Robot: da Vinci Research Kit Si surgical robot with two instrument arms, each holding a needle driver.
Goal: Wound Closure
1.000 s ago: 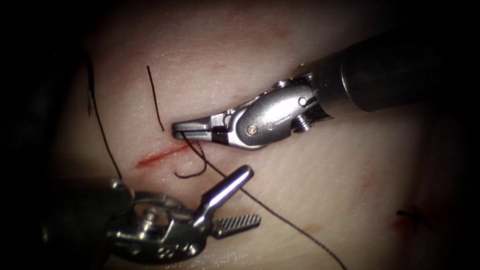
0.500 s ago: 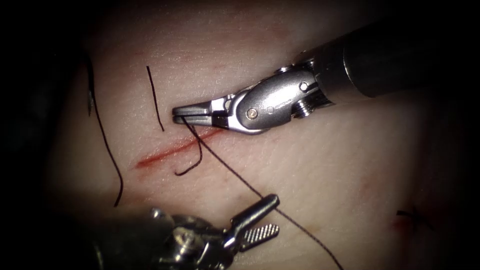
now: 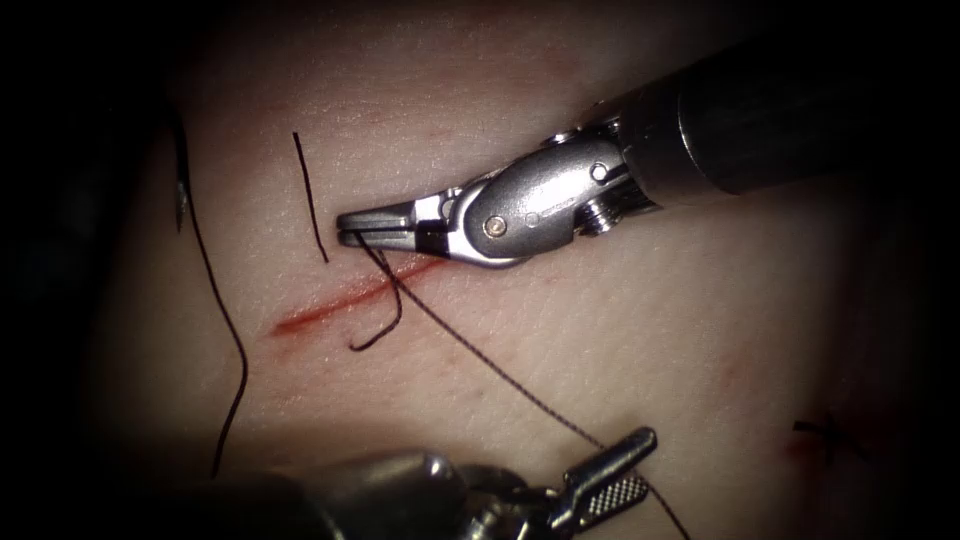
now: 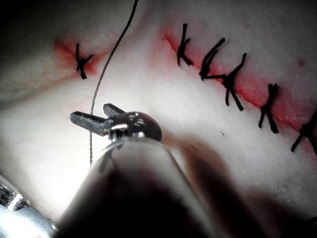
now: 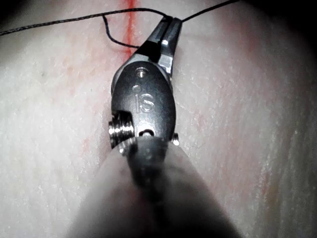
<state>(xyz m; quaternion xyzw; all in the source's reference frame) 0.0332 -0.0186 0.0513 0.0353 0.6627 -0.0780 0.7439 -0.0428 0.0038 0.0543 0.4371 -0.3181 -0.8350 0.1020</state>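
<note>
Thread [image 3: 480, 357] crosses the red cut [image 3: 340, 303] at frame centre, running to the lower right over the tissue [image 3: 650, 330]; right tool [image 3: 350, 230] clamped on the thread above the cut; left tool [image 3: 625, 465], bottom edge, jaws parted, holding nothing; needle not identifiable.

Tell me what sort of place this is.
Most likely a bench for suturing practice. A slab of tissue carries a short red cut. The right tool has its jaws shut on dark thread, while the left tool hangs open and holds nothing. Finished stitches close another cut.
</note>
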